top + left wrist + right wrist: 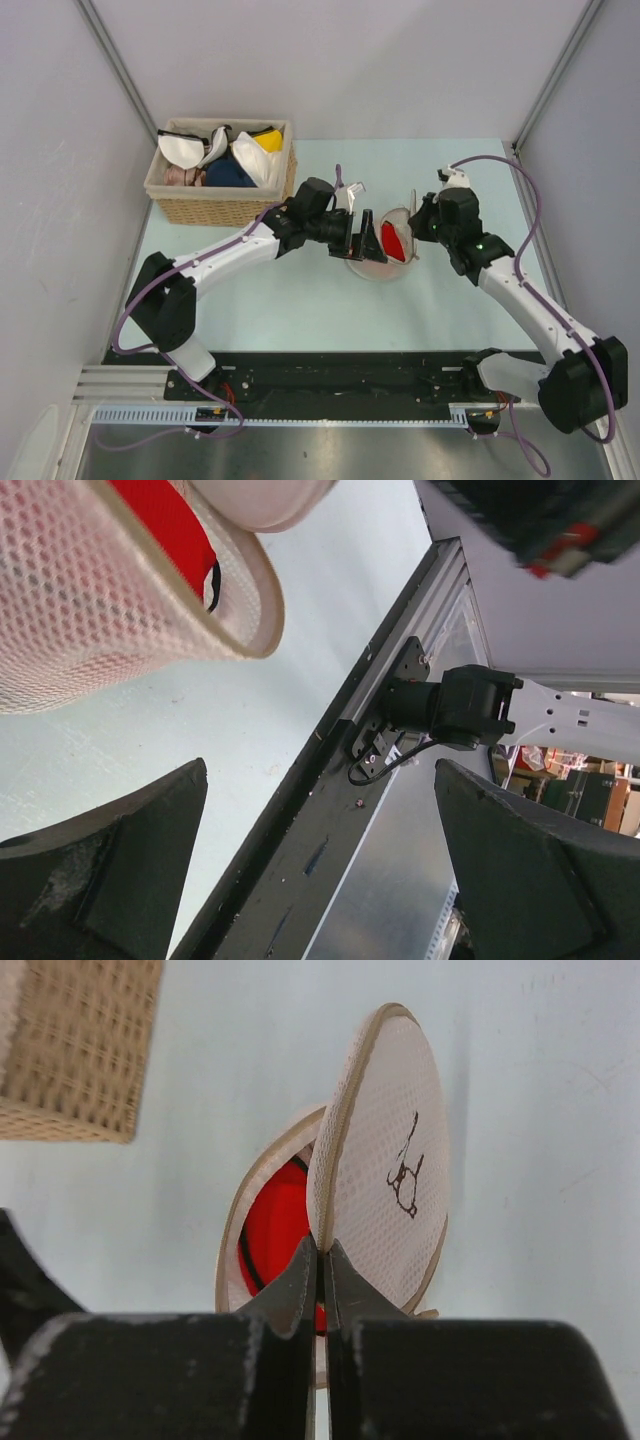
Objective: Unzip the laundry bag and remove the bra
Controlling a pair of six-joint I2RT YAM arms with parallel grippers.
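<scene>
**Overhead and wrist views of the opened laundry bag (372, 268).** The bag is seen near the middle of the pale green surface (300, 310), to the right of a wicker basket (215, 208) and apart from it. It is a small round pouch of cream-white mesh, edged along the rim with a beige band. Its round face is lifted away from the body and stands nearly on edge. A small dark line drawing is printed on that face. Through the gap so opened, the bra (272, 1222) is shown inside the pouch. It appears as a bright red padded cup, with a thin dark strap curving along its edge. The same red is seen past the rim and through the mesh wall in the left wrist view.

The right hand (322, 1258) is pressed together on the rim of the lifted face, and the beige edge is pinched between the two fingertips. The left hand (320, 770) is held just beside the bag, on its left. Its fingers (120, 880) are spread wide, with nothing between them. The mesh wall lies beyond the fingertips and off to one side, and whether it is touched cannot be told. In the basket, white, yellow and dark blue garments (185, 152) are piled.
</scene>
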